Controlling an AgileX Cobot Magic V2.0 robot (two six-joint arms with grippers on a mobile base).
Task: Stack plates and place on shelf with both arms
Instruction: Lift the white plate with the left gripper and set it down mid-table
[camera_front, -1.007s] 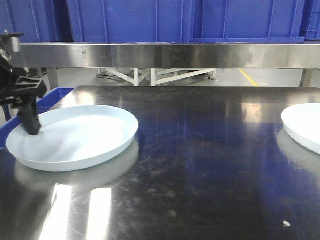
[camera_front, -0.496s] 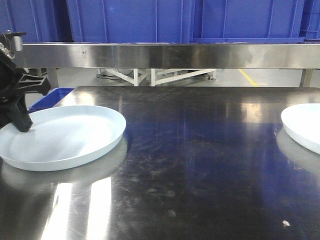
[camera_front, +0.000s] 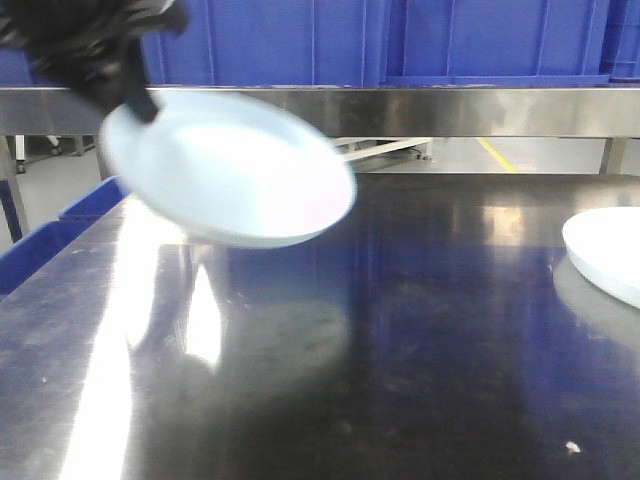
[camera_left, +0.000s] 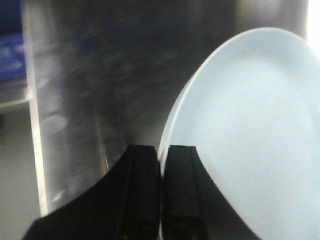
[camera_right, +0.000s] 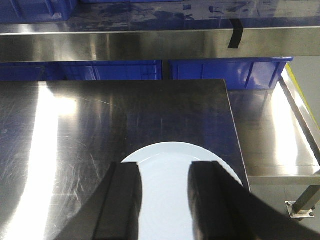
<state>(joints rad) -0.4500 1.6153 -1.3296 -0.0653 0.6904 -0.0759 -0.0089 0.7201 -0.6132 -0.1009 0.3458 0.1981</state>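
one plate (camera_front: 608, 256) lies on the glossy steel tabletop (camera_front: 430, 340) before the shelf (camera_front: 450, 110).

A dark, shiny steel tabletop (camera_front: 420, 330) fills the near scene, scuffed with fine scratches. Broad white glare (camera_front: 110, 400) from overhead light streaks its left side, with smaller glints on the right. Along the far edge runs the shelf (camera_front: 480, 110), its brushed rail under blue crates (camera_front: 300, 40). Below the rail shows pale grey floor (camera_front: 545, 150) with a yellow line (camera_front: 497, 155) and a white frame (camera_front: 300, 152). A blue bin (camera_front: 40, 245) sits low at the left. The right wrist view shows a lower steel surface (camera_right: 270, 135) right of the tabletop.
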